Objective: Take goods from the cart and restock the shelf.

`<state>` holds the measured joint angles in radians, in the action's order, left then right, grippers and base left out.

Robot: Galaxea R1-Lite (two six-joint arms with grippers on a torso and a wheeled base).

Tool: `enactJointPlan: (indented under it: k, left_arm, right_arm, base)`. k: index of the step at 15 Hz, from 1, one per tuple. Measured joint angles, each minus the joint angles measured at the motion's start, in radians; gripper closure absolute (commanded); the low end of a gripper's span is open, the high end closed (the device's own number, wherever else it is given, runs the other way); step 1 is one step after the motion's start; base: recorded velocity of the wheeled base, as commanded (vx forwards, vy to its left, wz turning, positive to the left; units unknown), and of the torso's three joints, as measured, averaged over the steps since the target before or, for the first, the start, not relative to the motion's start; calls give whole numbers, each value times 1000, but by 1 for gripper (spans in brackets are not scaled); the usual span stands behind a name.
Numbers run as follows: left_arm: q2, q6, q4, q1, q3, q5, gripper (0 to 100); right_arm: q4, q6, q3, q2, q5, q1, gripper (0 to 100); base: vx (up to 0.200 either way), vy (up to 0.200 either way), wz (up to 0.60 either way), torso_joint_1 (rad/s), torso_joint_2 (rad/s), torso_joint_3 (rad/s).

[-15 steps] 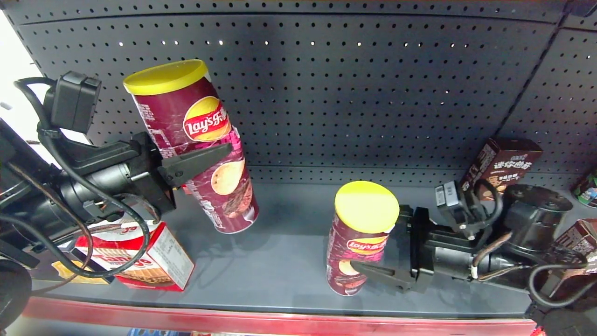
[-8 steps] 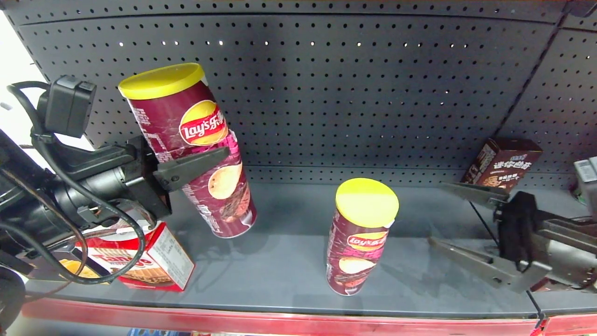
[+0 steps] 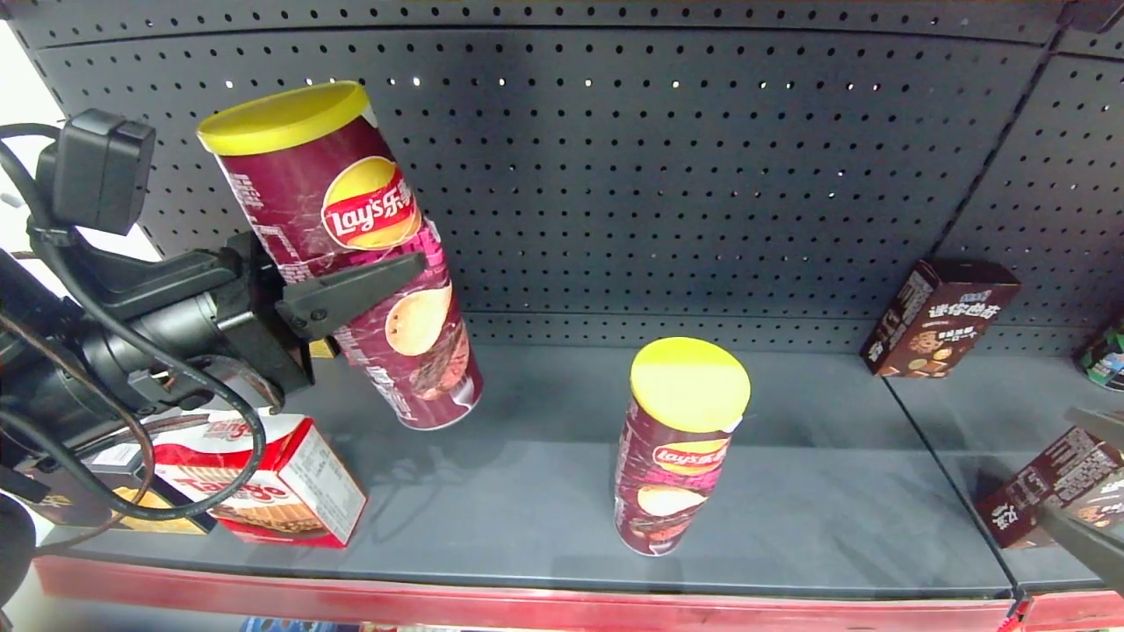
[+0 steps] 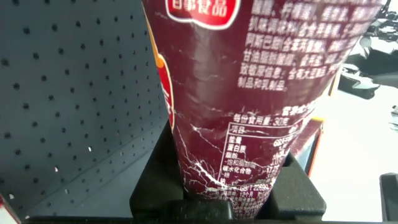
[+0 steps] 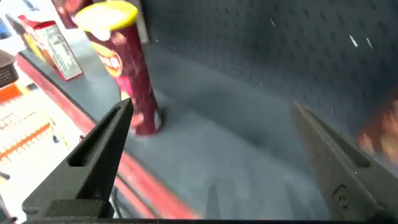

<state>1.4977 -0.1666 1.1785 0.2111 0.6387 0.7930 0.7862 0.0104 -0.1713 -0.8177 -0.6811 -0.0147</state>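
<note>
The standing chip can (image 3: 680,448) is sitting upright on the grey shelf (image 3: 527,500), near its red front edge (image 3: 527,606), its yellow lid facing up and nothing touching it. To the left of that can and higher, the left gripper (image 3: 386,276) is clamping a second chip can (image 3: 351,254) around the middle of its body. One black finger (image 3: 351,294) is lying across the front of it, and in the left wrist view the jaws are pressing in on either side of the tube (image 4: 249,93). This held can is tilting, with its lid leaning up and away from the standing can, and its base looks clear of the shelf. Below it, farther left of the standing can, a red-and-white wafer box (image 3: 281,483) is lying near the front edge. To the right of the standing can, well apart, the right gripper (image 5: 211,109) is hanging with its jaws spread wide and nothing between them; the standing can is showing beyond one finger (image 5: 102,146). Right of the standing can and farther back, a brown box (image 3: 940,320) is leaning on the pegboard (image 3: 702,175).
</note>
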Motion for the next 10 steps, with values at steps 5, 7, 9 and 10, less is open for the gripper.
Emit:
enactJointPlan:
  k: [5,7,9,10]
  left_arm:
    - [-1,3,0,5,13,0,100]
    - [-9,4,0,5,-1,-4,100]
    - [-22,5,0,1,-17,-18,100]
    - [-30,6,-2,2,-30,-21,100]
  right_arm:
    - [-329,-63,129,397,40,-85,0]
    - [-503,-66,150,555,87,-95,0]
    - [-615,-71,164,650,173,-101,0]
    - [-632,-68,167,675,204,-103,0]
  base:
    - [0,0,0,0,0,0]
    - [0,0,0,0,0,0]
    - [0,0,0,0,0,0]
    - [0,0,0,0,0,0]
